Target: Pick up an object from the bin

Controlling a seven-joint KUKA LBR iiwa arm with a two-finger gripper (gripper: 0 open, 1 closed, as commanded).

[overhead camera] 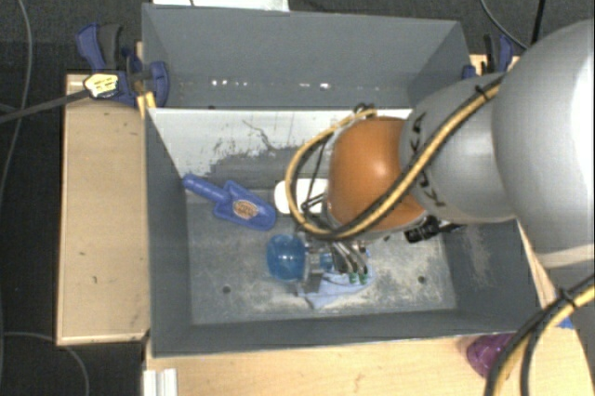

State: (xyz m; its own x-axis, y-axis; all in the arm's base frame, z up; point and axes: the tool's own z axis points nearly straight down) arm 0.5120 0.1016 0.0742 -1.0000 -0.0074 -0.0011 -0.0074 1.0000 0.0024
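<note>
The grey bin (418, 278) carries only a few loose things, all on the middle and left of its floor. My orange wrist cover (367, 171) hangs over the centre, and below it my gripper (333, 271) is down near the floor, toward the near wall. Whether my jaws are spread or closed I cannot tell, since cables and the cover hide too much.

The longest piece is a blue handled tool (228, 199) with an orange mark. It lies flat, its long axis running from the left wall toward the centre and slanting a little toward the near wall. It looks like stiff plastic, best taken across its narrow shaft.

Closest to me is a blue round thing (284, 257), just beside my gripper on the left-wall side. I judge it light, smooth and apt to roll or squirt out, so I would close across its widest part. It shows no long axis.

Under me lies a pale bluish flat piece (327, 295), probably thin and soft, and hard to pinch except at an edge. A small white thing (284, 196) sits at the tool's inner end.
</note>
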